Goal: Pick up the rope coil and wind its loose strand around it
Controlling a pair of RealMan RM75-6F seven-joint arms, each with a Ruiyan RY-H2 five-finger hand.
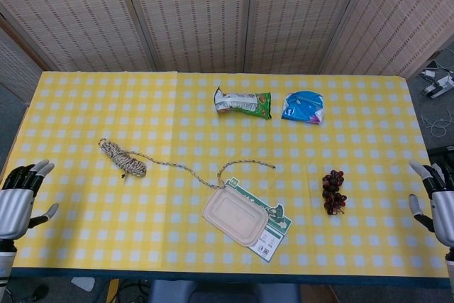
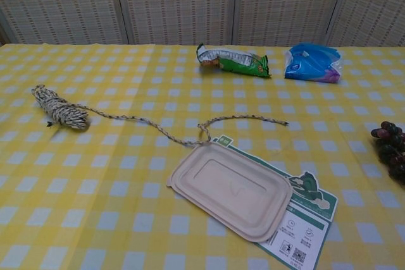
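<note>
A speckled rope coil (image 1: 123, 160) (image 2: 59, 109) lies on the yellow checked tablecloth, left of centre. Its loose strand (image 1: 186, 169) (image 2: 171, 132) trails right across the cloth, loops at the tray's edge and ends near the middle. My left hand (image 1: 18, 199) hovers at the table's near left corner, fingers spread, holding nothing, well away from the coil. At the near right edge my right hand (image 1: 440, 201) is also spread and holds nothing. Neither hand shows in the chest view.
A beige lidded tray (image 1: 235, 214) (image 2: 229, 188) rests on a green-printed card (image 1: 274, 224) near the front middle. Dark grapes (image 1: 333, 191) (image 2: 390, 147) lie to the right. A green snack bag (image 1: 243, 102) (image 2: 233, 61) and a blue packet (image 1: 303, 106) (image 2: 312, 62) sit at the back.
</note>
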